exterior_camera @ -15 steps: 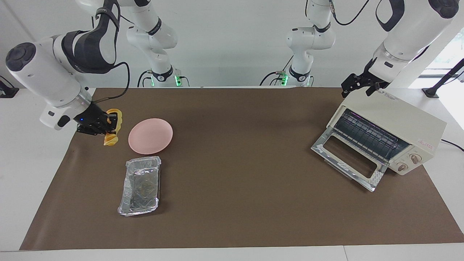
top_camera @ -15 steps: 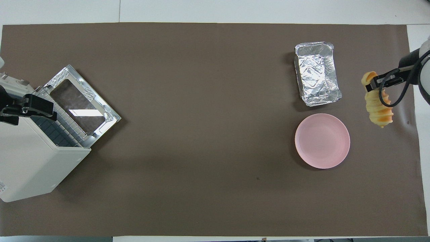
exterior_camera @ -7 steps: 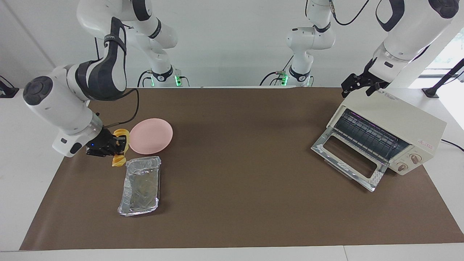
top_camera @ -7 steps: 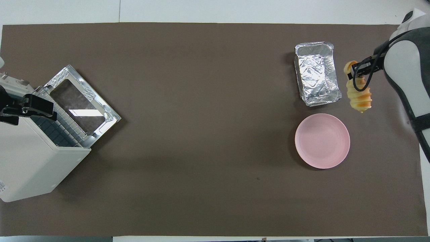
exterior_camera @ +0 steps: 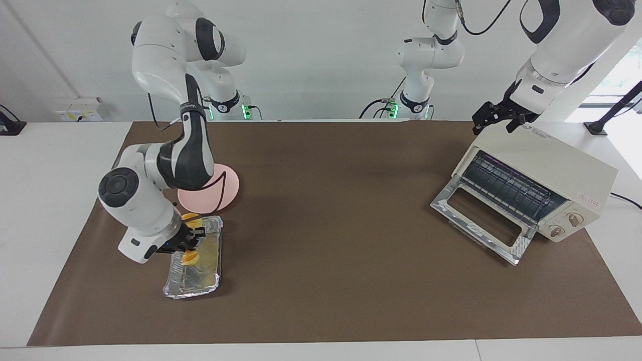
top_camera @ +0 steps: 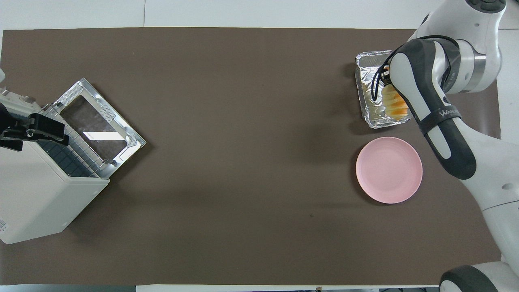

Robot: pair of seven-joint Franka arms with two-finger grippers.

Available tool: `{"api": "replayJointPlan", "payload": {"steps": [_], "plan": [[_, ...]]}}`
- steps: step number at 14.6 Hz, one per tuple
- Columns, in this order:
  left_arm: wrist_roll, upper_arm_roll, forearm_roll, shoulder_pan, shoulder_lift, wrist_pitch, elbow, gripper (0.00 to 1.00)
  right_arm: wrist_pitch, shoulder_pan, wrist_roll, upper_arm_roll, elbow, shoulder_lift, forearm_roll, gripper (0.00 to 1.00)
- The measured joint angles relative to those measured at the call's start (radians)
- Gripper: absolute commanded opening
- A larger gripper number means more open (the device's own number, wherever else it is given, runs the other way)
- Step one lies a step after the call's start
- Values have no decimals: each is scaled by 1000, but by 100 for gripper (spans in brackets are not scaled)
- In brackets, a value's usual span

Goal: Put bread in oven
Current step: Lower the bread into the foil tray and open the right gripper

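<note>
The bread [exterior_camera: 190, 258], a ridged yellow-orange loaf, hangs from my right gripper [exterior_camera: 193, 235], which is shut on it. It is low over the crinkled foil tray [exterior_camera: 193, 289]; I cannot tell whether its lower end touches the foil. From overhead the loaf [top_camera: 394, 106] shows over the tray [top_camera: 367, 61], partly hidden by the right arm. The cream-white oven [exterior_camera: 551, 160] stands at the left arm's end of the table with its glass door [exterior_camera: 479, 220] dropped open and the rack visible. My left gripper [exterior_camera: 494, 119] waits open at the oven's top edge.
A round pink plate [exterior_camera: 229, 188] lies beside the foil tray, nearer to the robots, partly covered by the right arm. The oven's open door [top_camera: 97, 125] juts out over the brown mat [top_camera: 243, 162].
The right arm has carried the bread from beside the pink plate to over the foil tray and brought it lower. The left arm has not moved.
</note>
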Motion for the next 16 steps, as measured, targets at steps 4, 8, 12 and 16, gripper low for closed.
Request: {"api": "replayJointPlan", "payload": {"steps": [4, 8, 12, 16], "plan": [[0, 0, 0, 0, 0, 0, 0, 100, 2, -3, 0, -12, 87, 66, -5, 0], [0, 0, 0, 0, 0, 0, 0, 100, 27, 13, 0, -11, 97, 90, -15, 0], [0, 0, 0, 0, 0, 0, 0, 100, 86, 26, 1, -11, 78, 100, -27, 0], [0, 0, 0, 0, 0, 0, 0, 100, 93, 25, 5, -12, 46, 101, -27, 100]]}}
